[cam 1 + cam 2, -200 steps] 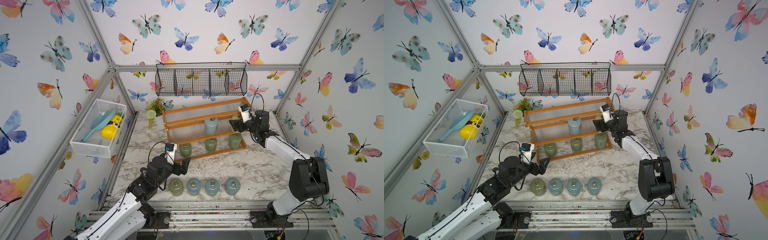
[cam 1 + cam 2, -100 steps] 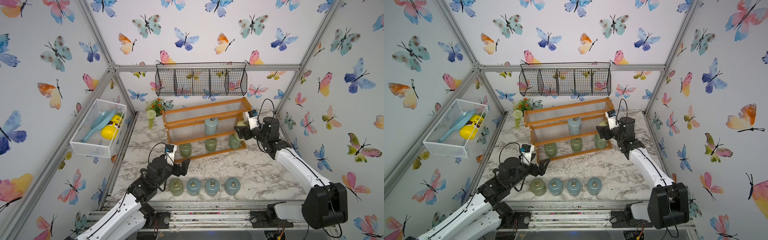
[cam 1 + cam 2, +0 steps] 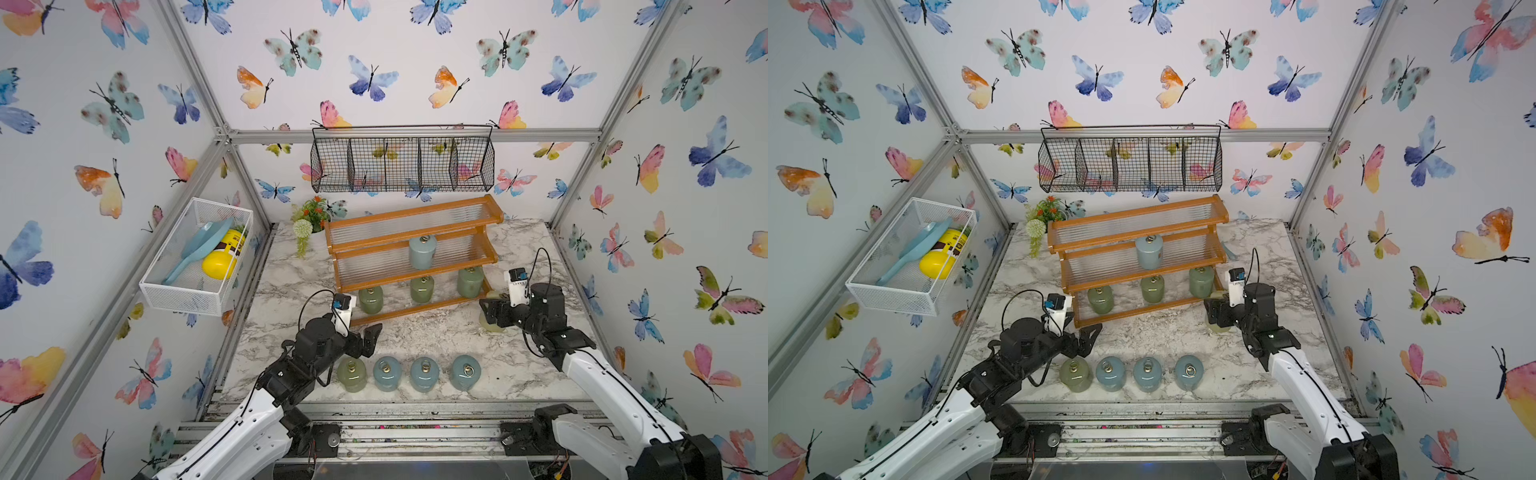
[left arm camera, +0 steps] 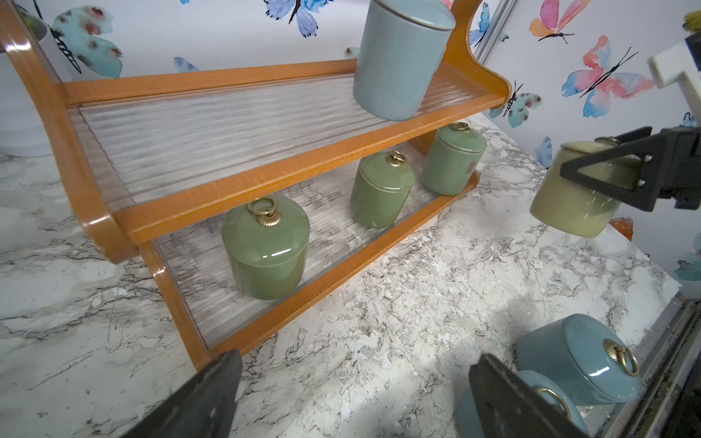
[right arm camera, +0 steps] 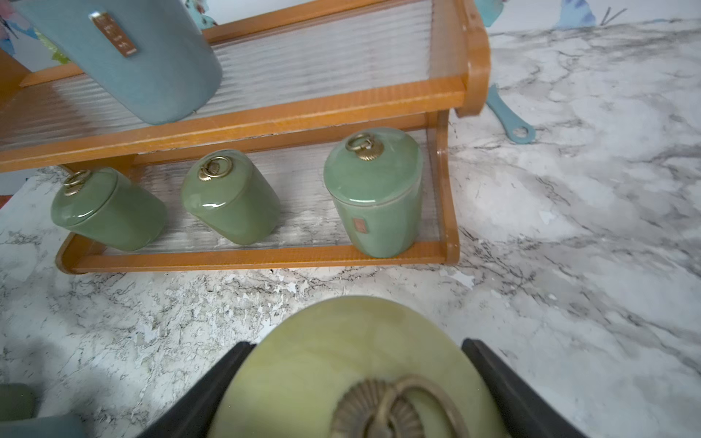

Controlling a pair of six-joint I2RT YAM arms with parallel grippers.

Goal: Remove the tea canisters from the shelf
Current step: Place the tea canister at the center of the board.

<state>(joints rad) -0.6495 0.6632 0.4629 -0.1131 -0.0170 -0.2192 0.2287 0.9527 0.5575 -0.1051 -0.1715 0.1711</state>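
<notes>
The shelf [image 3: 415,274] [image 3: 1142,272] stands at the back of the marble table. A pale blue tea canister [image 3: 422,251] stands on its middle tier, and three green ones [image 3: 370,299] [image 4: 265,246] [image 5: 373,193] on the bottom tier. My right gripper [image 3: 490,309] [image 5: 356,343] is shut on a pale yellow canister [image 3: 492,324] [image 5: 341,364] [image 4: 572,197], held well above the table in front of the shelf's right end. A row of several canisters [image 3: 424,374] [image 3: 1147,374], one green and the rest blue, stands near the front edge. My left gripper [image 3: 368,338] [image 4: 352,394] hangs open and empty behind that row's left end.
A black wire basket [image 3: 403,164] hangs on the back wall above the shelf. On the left wall, a white mesh basket [image 3: 195,253] holds a yellow bottle and a blue scoop. A potted plant [image 3: 309,220] stands left of the shelf. A blue handle [image 5: 508,117] lies behind its right end.
My right arm has carried the pale yellow canister from the shelf's right end forward, to the right and down. The left arm has barely moved.
</notes>
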